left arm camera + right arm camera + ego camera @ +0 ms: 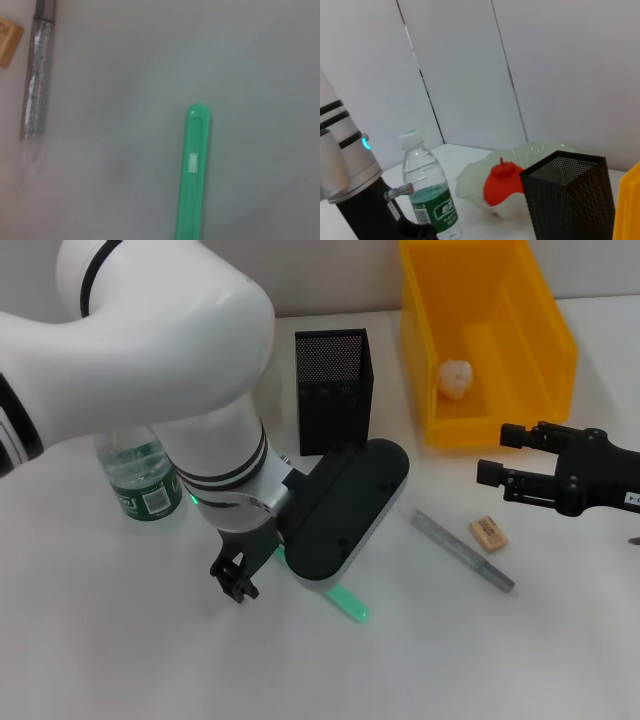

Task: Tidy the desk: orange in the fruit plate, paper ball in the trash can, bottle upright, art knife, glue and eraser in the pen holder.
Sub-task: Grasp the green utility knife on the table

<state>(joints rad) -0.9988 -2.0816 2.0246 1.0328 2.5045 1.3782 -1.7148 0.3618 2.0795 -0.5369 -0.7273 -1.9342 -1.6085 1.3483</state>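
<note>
Desk first: its white top carries everything I can see. My left arm sweeps across the far-left part of it, and the left gripper hangs low over the desk just above one end of the green art knife; its black fingers look close together, but I cannot tell whether they are parted or closed, and nothing is visibly held. The yellow-orange trash can sits at the far-right edge with the paper ball already lying inside it. At the far-left side, in my right wrist view, the pale-green fruit plate holds the orange. The black mesh pen holder stands near the far edge, between the plate and the trash can. The right gripper hovers over the right side of the desk, just in front of the trash can, with its fingers spread apart and nothing between them. The bottle stands upright on the left side, partly hidden by my left arm. The silver glitter glue stick lies flat on the desk right of centre, apart from the knife. The tan eraser lies just beside the glue, towards the right edge.
</note>
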